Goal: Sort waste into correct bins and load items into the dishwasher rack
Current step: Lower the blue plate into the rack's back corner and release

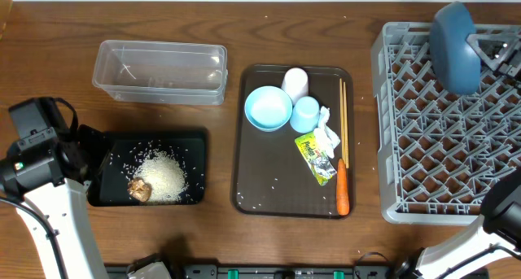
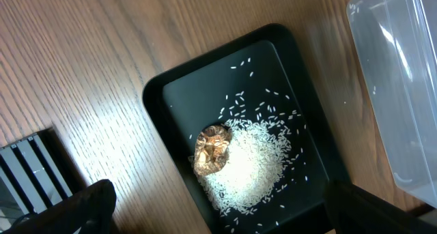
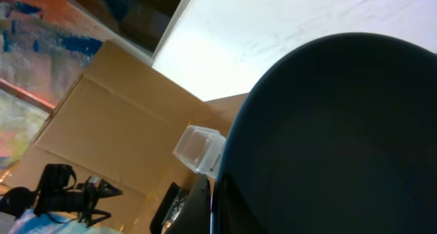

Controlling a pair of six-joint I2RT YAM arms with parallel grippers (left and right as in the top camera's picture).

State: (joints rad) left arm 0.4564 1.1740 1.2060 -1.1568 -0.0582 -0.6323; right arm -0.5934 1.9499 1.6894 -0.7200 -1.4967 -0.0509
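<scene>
Rice (image 1: 165, 177) and a brown lump (image 1: 140, 189) lie in the black tray (image 1: 191, 139) on the bench (image 1: 49, 59), below the left tool (image 2: 225, 213), whose fingers are spread wide and hold nothing. At the far corner of the rack (image 1: 440, 149), the right tool (image 1: 487, 53) is pressed together on a dark-blue plate (image 1: 454, 47) standing on edge; whether the plate touches the pegs cannot be told. On the brown tray (image 1: 241, 149) between them sit a bowl (image 1: 268, 108), white cup (image 1: 295, 81), blue cup (image 1: 306, 113), tissue (image 1: 327, 135), wrapper (image 1: 316, 157), chopsticks (image 1: 343, 120) and carrot (image 1: 343, 193). The clear tub (image 1: 159, 71) stands behind the black tray.
</scene>
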